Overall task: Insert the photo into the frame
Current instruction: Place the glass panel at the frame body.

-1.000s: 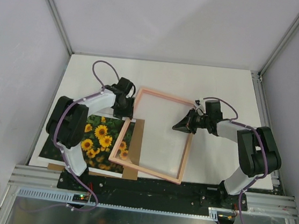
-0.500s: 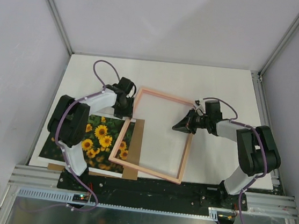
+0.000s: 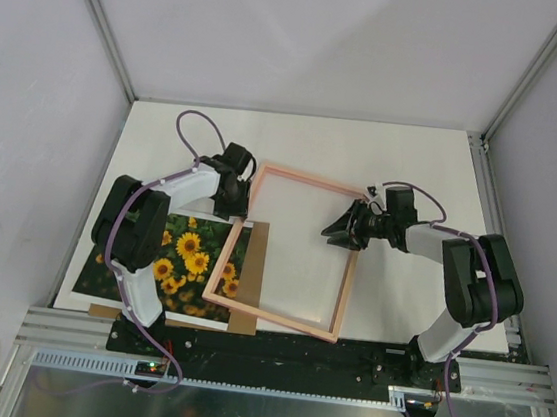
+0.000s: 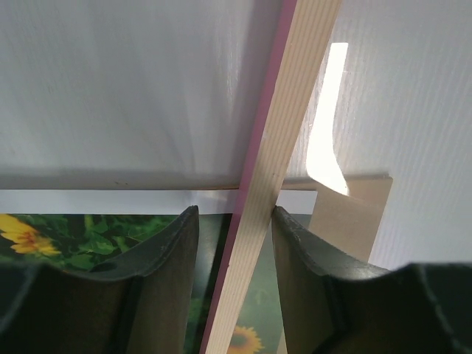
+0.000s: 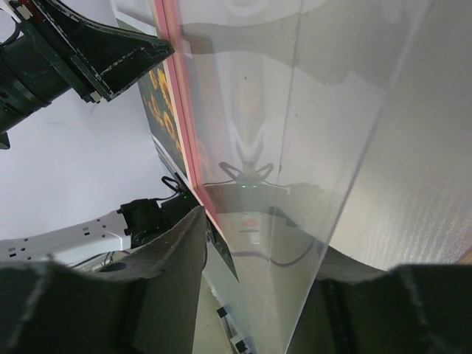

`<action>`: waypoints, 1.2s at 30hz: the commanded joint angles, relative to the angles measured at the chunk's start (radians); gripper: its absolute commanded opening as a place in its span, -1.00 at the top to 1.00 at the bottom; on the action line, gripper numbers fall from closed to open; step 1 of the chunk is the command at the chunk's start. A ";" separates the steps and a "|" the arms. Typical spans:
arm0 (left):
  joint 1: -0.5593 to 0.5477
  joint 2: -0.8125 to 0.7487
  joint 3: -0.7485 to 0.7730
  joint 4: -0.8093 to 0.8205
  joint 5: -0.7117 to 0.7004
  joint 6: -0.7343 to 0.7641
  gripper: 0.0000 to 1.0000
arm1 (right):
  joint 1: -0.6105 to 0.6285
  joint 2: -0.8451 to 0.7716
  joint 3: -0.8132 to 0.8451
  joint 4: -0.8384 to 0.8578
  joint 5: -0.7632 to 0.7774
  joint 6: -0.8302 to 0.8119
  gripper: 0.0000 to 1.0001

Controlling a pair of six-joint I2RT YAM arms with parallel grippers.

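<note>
- The photo (image 3: 184, 258) lies face up by the near-left corner of the counter (image 3: 365, 153), partly under the left arm (image 3: 135, 227).
- The frame (image 3: 347, 287) lies askew near the middle of the near edge. Its left rail crosses the photo's right side and a brown board (image 3: 255, 266).
- The left claw (image 3: 232, 208) is released and stands astride that left rail. One finger (image 4: 302, 251) touches it, the other stands apart.
- The right claw (image 3: 332, 235) is released too, with fingers parted about a clear sheet's edge, inside the frame's right rail, near its far corner.

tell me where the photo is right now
In the top view, the photo lies flat at the table's near-left, partly under the left arm, its right part beneath the frame's left rail.
</note>
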 commanded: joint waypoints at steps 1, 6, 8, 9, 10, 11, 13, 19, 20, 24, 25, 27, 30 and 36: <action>0.000 0.039 0.014 -0.015 -0.076 -0.005 0.03 | -0.017 -0.016 0.031 0.003 -0.013 -0.012 0.05; 0.000 0.044 0.011 -0.019 -0.085 -0.010 0.03 | -0.039 -0.033 0.031 -0.044 -0.001 -0.038 -0.09; 0.000 0.046 0.012 -0.021 -0.087 -0.011 0.03 | -0.050 -0.042 0.031 -0.065 0.003 -0.052 -0.12; -0.001 0.048 0.012 -0.020 -0.088 -0.011 0.03 | -0.055 -0.047 0.031 -0.077 0.006 -0.060 -0.13; -0.001 0.048 0.012 -0.020 -0.088 -0.011 0.03 | -0.060 -0.051 0.031 -0.084 0.008 -0.066 -0.13; 0.000 0.049 0.012 -0.020 -0.088 -0.011 0.03 | -0.064 -0.057 0.031 -0.105 0.011 -0.074 -0.14; 0.000 0.052 0.013 -0.021 -0.087 -0.011 0.03 | -0.075 -0.069 0.031 -0.142 0.019 -0.091 -0.14; 0.000 0.052 0.013 -0.022 -0.085 -0.011 0.03 | -0.123 -0.106 0.030 -0.236 0.044 -0.149 -0.16; 0.000 0.052 0.013 -0.022 -0.083 -0.011 0.03 | -0.131 -0.114 0.030 -0.257 0.050 -0.157 -0.17; 0.000 0.052 0.013 -0.021 -0.082 -0.011 0.03 | -0.170 -0.150 0.021 -0.310 0.071 -0.185 -0.21; -0.001 0.053 0.012 -0.021 -0.080 -0.011 0.04 | -0.185 -0.157 0.013 -0.320 0.074 -0.191 -0.21; 0.000 0.053 0.012 -0.021 -0.076 -0.011 0.03 | -0.210 -0.174 -0.001 -0.341 0.088 -0.200 -0.22; 0.000 0.052 0.012 -0.022 -0.071 -0.011 0.03 | -0.231 -0.207 -0.018 -0.370 0.123 -0.215 -0.23; -0.001 0.040 0.021 -0.023 -0.058 -0.013 0.02 | -0.229 -0.270 -0.022 -0.434 0.258 -0.234 -0.24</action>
